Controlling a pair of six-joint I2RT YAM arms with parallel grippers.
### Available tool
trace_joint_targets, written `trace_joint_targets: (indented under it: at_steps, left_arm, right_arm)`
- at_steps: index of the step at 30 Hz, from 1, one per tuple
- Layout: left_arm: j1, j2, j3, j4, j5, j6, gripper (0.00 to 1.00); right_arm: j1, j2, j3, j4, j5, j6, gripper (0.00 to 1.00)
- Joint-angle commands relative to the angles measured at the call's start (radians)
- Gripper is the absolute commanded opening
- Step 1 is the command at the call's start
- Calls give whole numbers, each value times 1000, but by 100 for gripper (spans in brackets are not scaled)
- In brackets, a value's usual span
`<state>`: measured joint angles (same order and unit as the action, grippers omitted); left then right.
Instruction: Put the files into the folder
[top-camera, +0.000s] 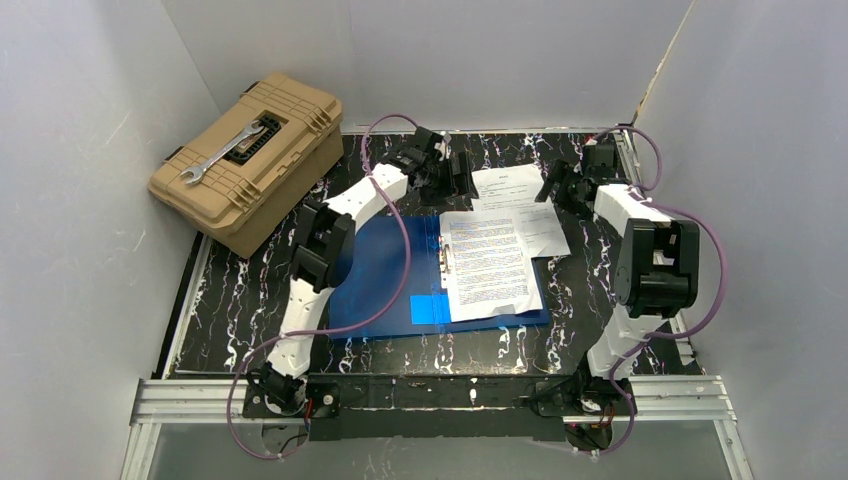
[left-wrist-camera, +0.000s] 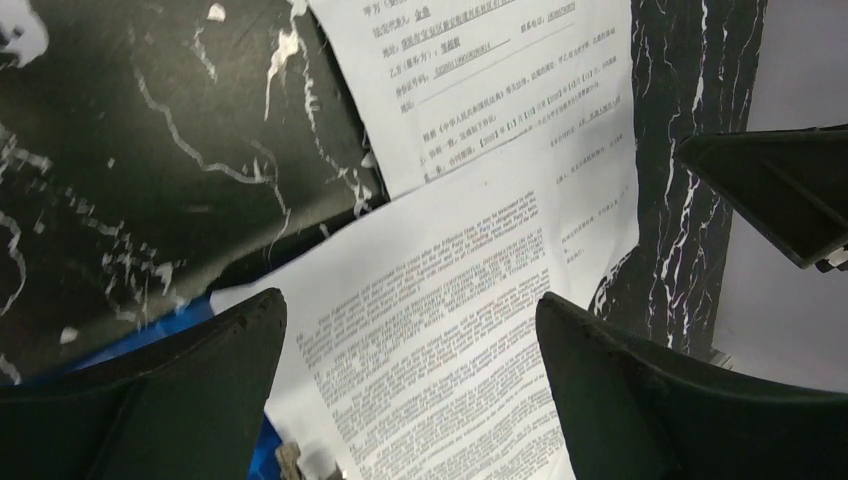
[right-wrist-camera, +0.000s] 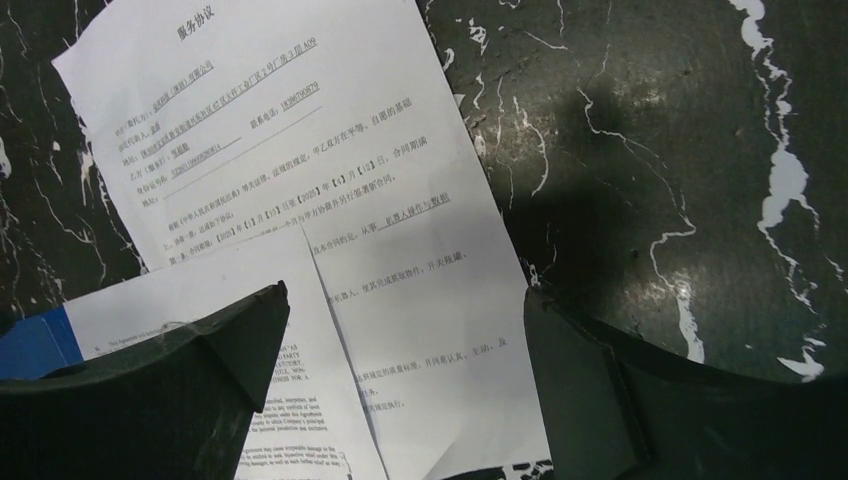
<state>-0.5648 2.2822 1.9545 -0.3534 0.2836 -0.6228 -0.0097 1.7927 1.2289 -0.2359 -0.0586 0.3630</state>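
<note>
The blue folder (top-camera: 385, 270) lies open and flat in the middle of the table. One file, a sheet of small print (top-camera: 490, 265), lies on the folder's right half. A second sheet with Chinese text (top-camera: 510, 188) lies on the table behind it, partly under the first. My left gripper (top-camera: 452, 175) is open and empty above the far edge of the sheets; its view (left-wrist-camera: 408, 303) shows the printed sheet (left-wrist-camera: 440, 340) between the fingers. My right gripper (top-camera: 558, 185) is open and empty over the Chinese sheet (right-wrist-camera: 300, 150), as its own view (right-wrist-camera: 405, 292) shows.
A tan toolbox (top-camera: 250, 160) with a wrench (top-camera: 222, 152) on its lid stands at the back left. White walls close in the black marbled table (top-camera: 250, 300) on three sides. A light-blue square (top-camera: 432, 308) lies on the folder's near edge.
</note>
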Motion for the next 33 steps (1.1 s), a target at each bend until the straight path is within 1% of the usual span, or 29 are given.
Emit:
trace_joint_targets:
  at_steps: [1,3,5,9,14,21,27,30,33]
  left_arm:
    - [5,94,179,-81,79,41,94]
    - [9,154,264,-116,91,43,94]
    - [13,195,313,-105,104,30,94]
    - [25,253,345,-44,144,-16,93]
    - [28,339,415,-25,197,-67,91]
    - [28,425,464,-10,256,-111,83]
    - [28,470,487,-5,298,-122,74]
    - [28,486,502,-4,322,-128,70]
    - [28,492,502,5,331,-132,67]
  right_arm:
    - [-37,55,4,97,-103,77,95]
    - [-44,78,8,110,-113,87,95]
    - [-47,98,12,120,-117,88,94]
    - [-53,136,7,140,-144,93,94]
    - [-58,162,-18,180,-196,106,93]
    - [-58,171,-67,227,-230,123,89]
    - [-58,192,-85,274,-267,139,83]
    - [-57,198,-96,293,-274,147,78]
    - [-57,204,-100,305,-279,149,71]
